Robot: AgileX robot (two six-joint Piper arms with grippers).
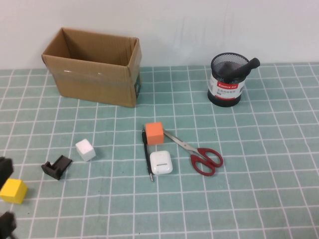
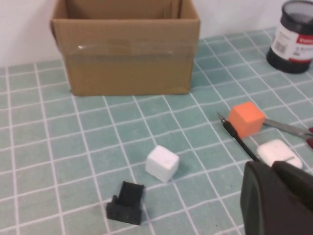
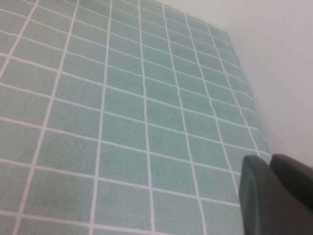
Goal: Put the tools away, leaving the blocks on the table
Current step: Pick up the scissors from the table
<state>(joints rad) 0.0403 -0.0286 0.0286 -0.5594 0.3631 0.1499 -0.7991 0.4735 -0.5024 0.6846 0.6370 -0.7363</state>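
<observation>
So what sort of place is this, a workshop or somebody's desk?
Probably a lab test bench set up as a tidy-up exercise. A gridded green mat covers the table, odd items like scissors and an orange cube are scattered on it, and a cardboard box waits at the back.

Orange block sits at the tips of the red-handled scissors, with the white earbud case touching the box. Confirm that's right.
One thing is wrong. The orange block does sit at the tips of the red-handled scissors, but the white earbud case lies apart from the box, just in front of the orange block, as the high view shows.
</observation>
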